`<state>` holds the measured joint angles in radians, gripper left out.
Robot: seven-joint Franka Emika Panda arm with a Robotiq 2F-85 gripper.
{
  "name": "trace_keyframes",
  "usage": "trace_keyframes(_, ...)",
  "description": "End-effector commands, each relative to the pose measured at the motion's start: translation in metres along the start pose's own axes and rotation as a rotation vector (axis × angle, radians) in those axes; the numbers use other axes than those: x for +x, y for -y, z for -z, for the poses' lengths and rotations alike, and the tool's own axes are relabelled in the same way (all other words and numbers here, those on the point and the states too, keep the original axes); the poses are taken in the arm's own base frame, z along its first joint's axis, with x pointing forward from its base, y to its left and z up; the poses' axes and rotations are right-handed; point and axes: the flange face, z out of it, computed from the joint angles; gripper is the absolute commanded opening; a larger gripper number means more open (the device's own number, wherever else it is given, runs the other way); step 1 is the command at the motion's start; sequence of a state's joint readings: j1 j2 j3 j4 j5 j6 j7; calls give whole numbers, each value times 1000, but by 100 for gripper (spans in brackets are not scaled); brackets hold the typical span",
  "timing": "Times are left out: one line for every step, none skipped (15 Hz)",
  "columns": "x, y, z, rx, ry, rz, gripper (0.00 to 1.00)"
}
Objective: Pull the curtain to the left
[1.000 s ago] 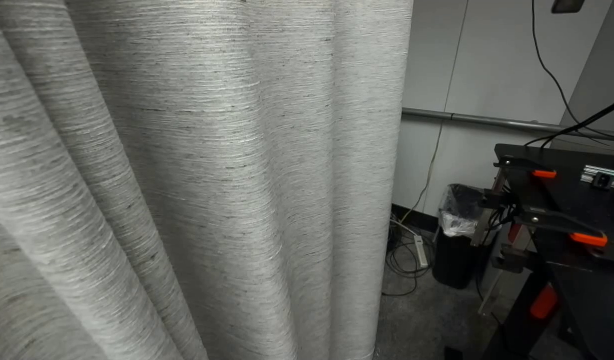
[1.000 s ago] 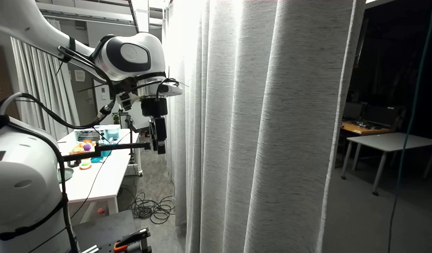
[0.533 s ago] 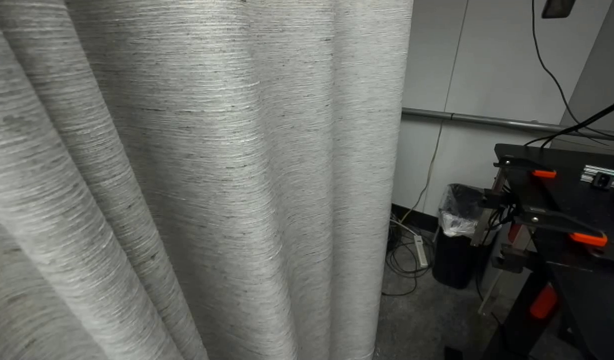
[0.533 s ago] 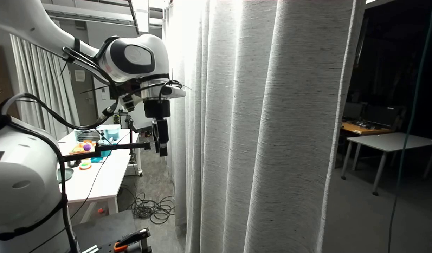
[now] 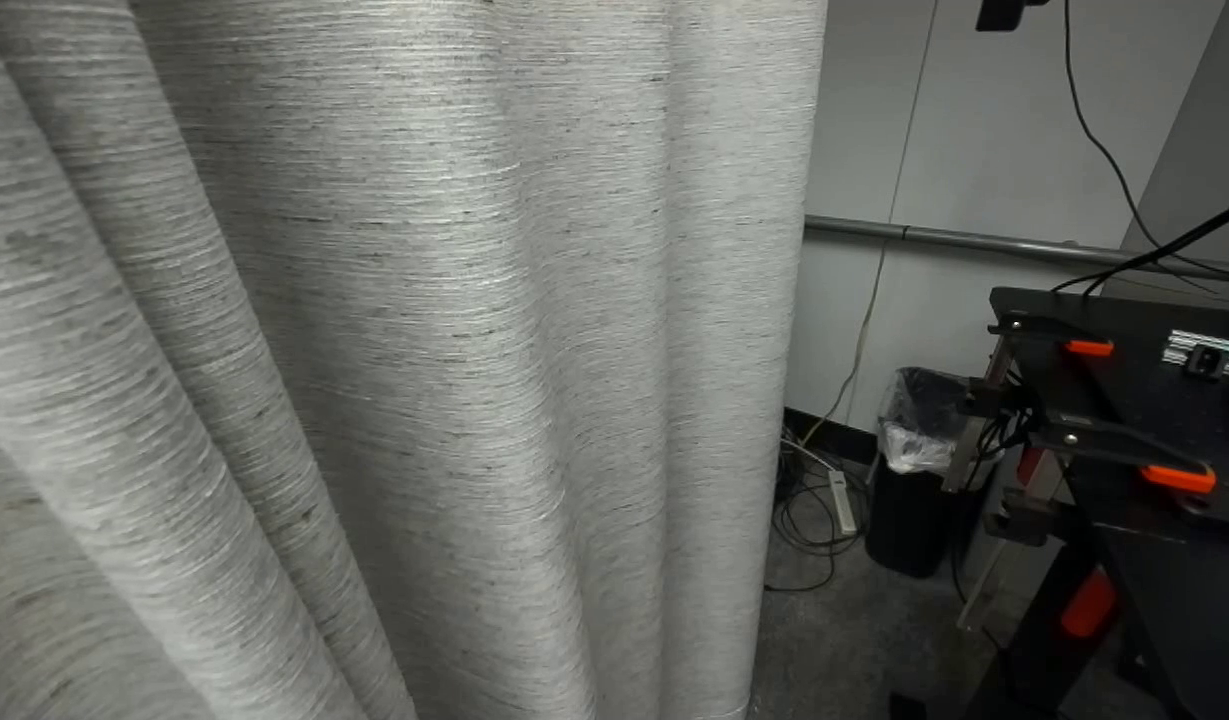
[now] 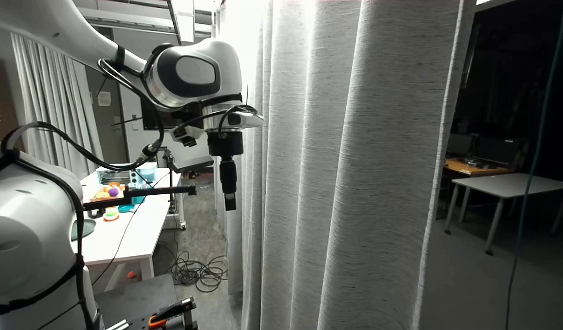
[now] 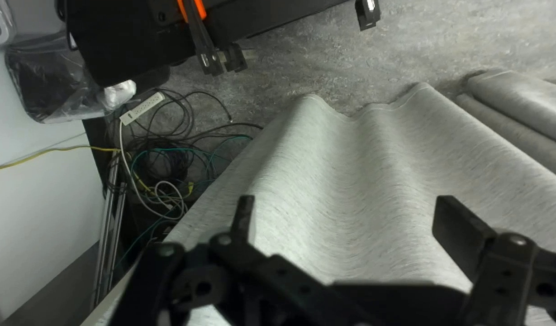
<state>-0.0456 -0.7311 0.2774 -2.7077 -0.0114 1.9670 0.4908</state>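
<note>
Gripper (image 7: 348, 218) points straight down by the curtain (image 6: 377, 160), jaws spread pretty wide, though it's hard to tell if they touch it. The curtain hangs in deep folds, across some floor (image 7: 332, 54) from the desk (image 5: 1134, 388) edge where the clamps (image 5: 1124, 440) sit.

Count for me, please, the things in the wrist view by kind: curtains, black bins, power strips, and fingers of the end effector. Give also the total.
Curtain, counted as one folded sheet: 1
Black bin: 1
Power strip: 1
Fingers of the end effector: 2
Total: 5
</note>
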Motion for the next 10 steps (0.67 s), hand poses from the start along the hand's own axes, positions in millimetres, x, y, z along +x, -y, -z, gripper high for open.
trace_keyframes(13,-28,3,-15,-64,-132,100)
trace_keyframes(16,-35,4,-23,-77,-168,100)
trace_keyframes(18,-44,5,-31,-89,-207,100)
trace_keyframes(21,-51,6,-35,-99,-245,100)
trace_keyframes(25,-60,7,-38,-106,-281,100)
trace_keyframes(28,-67,7,-37,-108,-311,100)
trace_keyframes(30,-72,8,-27,-111,-337,100)
trace_keyframes(32,-74,8,-3,-109,-340,100)
trace_keyframes(34,-75,9,16,-110,-343,100)
trace_keyframes(33,-71,13,73,-114,-336,100)
